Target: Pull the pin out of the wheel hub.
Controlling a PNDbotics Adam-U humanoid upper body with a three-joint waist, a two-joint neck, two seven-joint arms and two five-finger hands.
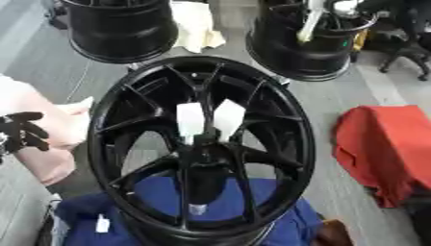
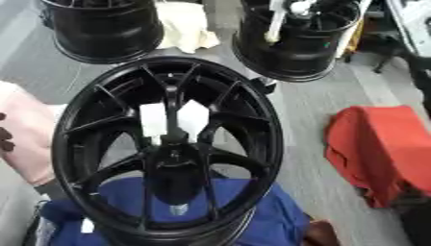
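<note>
Floor (image 1: 370, 81): grey, with a red cloth (image 1: 383, 144) lying at the right.
Wheel (image 1: 202, 144): big, black, sitting on blue cloth (image 1: 286, 226).
Left hand (image 1: 21, 132): black fingers spreading, staying just left of the wheel.

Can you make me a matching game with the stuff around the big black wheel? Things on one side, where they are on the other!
Things:
1. red cloth
2. blue cloth
3. white tags
4. pink cloth

Places:
A. under the wheel
B. left of the wheel
C. right of the wheel
D. near the wheel's middle

Pairs: 1-C, 2-A, 3-D, 4-B
</note>
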